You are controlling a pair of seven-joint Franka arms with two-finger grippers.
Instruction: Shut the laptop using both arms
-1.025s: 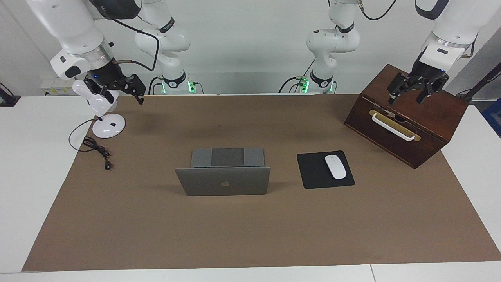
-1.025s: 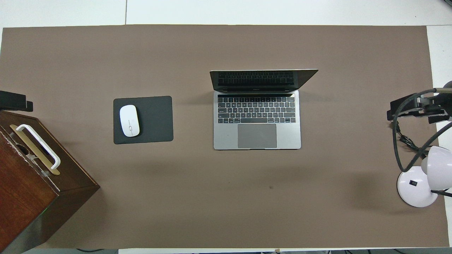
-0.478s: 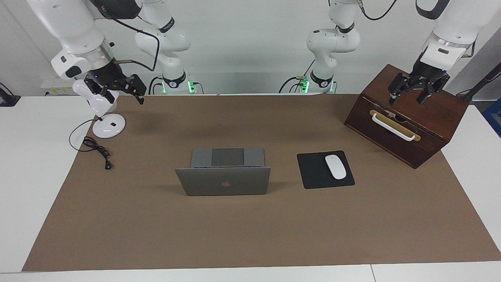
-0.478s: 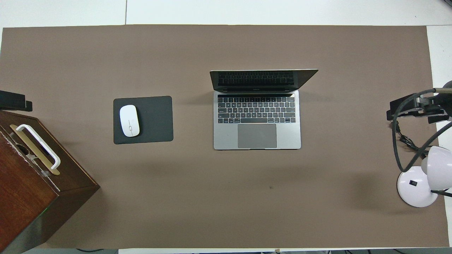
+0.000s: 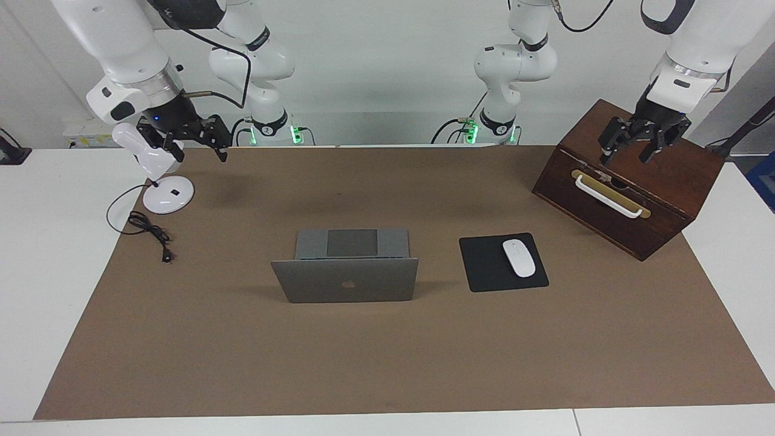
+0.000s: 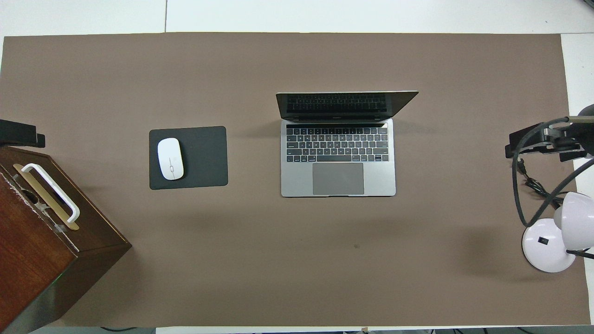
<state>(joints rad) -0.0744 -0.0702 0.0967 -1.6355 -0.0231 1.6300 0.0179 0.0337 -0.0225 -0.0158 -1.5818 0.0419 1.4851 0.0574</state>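
The silver-grey laptop (image 5: 345, 281) stands open in the middle of the brown mat, its lid with the apple logo upright and turned away from the robots. Its keyboard deck and trackpad show in the overhead view (image 6: 338, 178). My right gripper (image 5: 191, 145) hangs open and empty in the air over the mat's edge beside the white lamp; it also shows in the overhead view (image 6: 533, 141). My left gripper (image 5: 625, 154) hangs open and empty over the wooden box. In the overhead view only its tip (image 6: 21, 134) shows. Both grippers are well apart from the laptop.
A dark wooden box (image 5: 660, 181) with a white handle stands at the left arm's end. A black mouse pad (image 5: 484, 266) with a white mouse (image 5: 519, 258) lies between box and laptop. A white desk lamp (image 5: 166, 194) and its cable (image 5: 148, 230) are at the right arm's end.
Both grippers have stayed at about the same height. The right gripper has shifted a little toward the middle of the table. The laptop has not moved.
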